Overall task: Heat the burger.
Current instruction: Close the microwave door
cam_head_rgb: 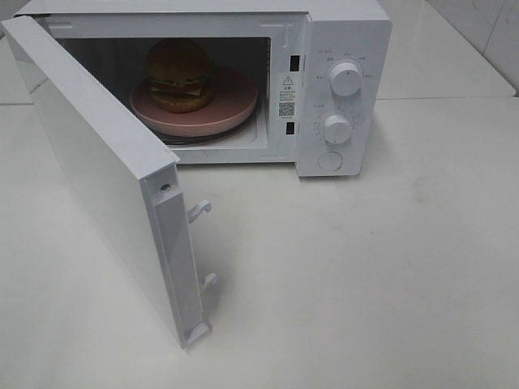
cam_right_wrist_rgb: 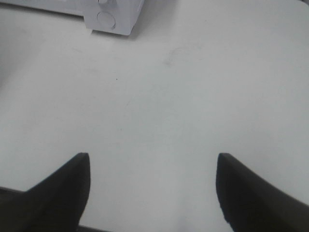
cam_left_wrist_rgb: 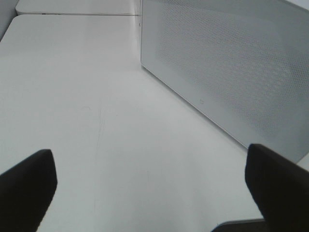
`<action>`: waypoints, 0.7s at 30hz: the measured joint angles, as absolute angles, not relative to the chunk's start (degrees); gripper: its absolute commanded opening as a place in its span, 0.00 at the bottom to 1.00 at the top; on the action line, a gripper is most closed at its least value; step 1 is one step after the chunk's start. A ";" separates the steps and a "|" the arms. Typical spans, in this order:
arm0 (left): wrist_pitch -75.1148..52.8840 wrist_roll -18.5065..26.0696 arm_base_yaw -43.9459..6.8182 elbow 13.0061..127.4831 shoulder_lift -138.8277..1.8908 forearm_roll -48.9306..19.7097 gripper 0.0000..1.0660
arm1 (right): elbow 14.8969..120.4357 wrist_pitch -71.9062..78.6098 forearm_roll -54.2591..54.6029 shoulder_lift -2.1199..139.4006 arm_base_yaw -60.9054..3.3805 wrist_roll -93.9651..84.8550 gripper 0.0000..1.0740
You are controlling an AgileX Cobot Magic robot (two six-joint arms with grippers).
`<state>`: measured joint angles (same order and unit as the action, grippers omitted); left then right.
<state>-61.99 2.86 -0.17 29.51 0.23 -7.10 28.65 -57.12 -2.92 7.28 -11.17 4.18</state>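
The white box-shaped microwave oven [cam_head_rgb: 357, 32] stands at the rear of the white table [cam_head_rgb: 365, 267]. Its white hinged door [cam_head_rgb: 89, 162] is swung fully open and juts forward over the left part of the table. Two white latch hooks [cam_head_rgb: 199, 211] project from the door's free edge.

The tall round burger with a glossy golden-brown bun [cam_head_rgb: 180, 74] sits inside the oven cavity. It rests on a round pink plate [cam_head_rgb: 231, 109], towards the plate's left rear. The plate fills most of the cavity floor. The cavity opening faces forward, and nothing stands in front of it.

The control panel to the right of the cavity carries an upper white round knob [cam_head_rgb: 346, 79], a lower white round knob [cam_head_rgb: 336, 128] and a round white button [cam_head_rgb: 330, 160] beneath them.

The left gripper [cam_left_wrist_rgb: 150, 157] is spread wide, with its two dark fingers [cam_left_wrist_rgb: 29, 183] far apart above bare table. The perforated face of the open door stands upright close ahead of it, between this gripper and the cavity, without touching it.

The right gripper [cam_right_wrist_rgb: 152, 157] is also spread, its dark fingers [cam_right_wrist_rgb: 63, 188] apart above bare table and holding nothing. The oven's lower front corner, with the round button, lies well ahead of it
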 measured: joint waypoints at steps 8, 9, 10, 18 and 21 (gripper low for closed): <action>-61.99 2.86 -0.17 29.51 0.23 -7.10 0.92 | 28.65 -57.07 -2.92 1.43 -9.51 4.93 0.67; -61.99 2.86 -0.17 29.51 0.23 -7.10 0.92 | 28.65 -57.07 -2.92 1.43 -9.51 4.93 0.67; -61.99 2.86 -0.17 29.51 0.23 -7.10 0.92 | 28.65 -57.12 -2.92 0.23 -9.34 4.98 0.67; -61.99 2.86 -0.17 29.51 0.23 -7.10 0.92 | 28.65 -57.12 -2.92 -0.29 -8.42 5.04 0.67; -61.99 2.86 -0.17 29.51 0.23 -7.10 0.92 | 28.65 -57.12 -2.92 -0.29 -8.42 5.04 0.67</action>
